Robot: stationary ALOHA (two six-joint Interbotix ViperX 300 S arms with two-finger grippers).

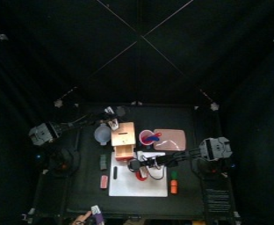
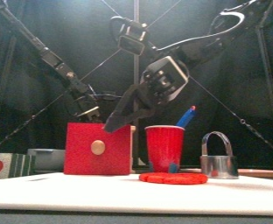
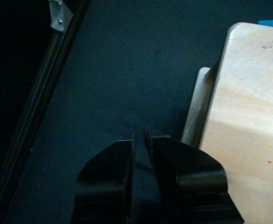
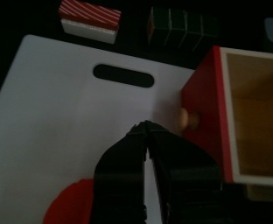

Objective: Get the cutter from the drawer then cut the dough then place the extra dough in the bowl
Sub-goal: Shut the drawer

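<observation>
Cutter out in the open — the round metal cutter with a wire handle (image 2: 219,157) stands upright just right of the red plastic cup (image 2: 164,147), which holds a blue toy knife (image 2: 188,115). In front of the cup, the flat red dough disc (image 2: 173,178) lies on the white cutting board (image 2: 57,194). The right gripper (image 2: 111,125) hangs tilted above the board, fingers pressed together on nothing, its tips near the top of the pale wooden box with a red drawer front (image 2: 98,149) — well apart from the cutter. The left gripper (image 3: 145,138) hovers over the black table (image 3: 115,61) beside the box's wooden side, fingers likewise closed and empty. The blue-grey bowl (image 1: 103,134) sits left of the box.
</observation>
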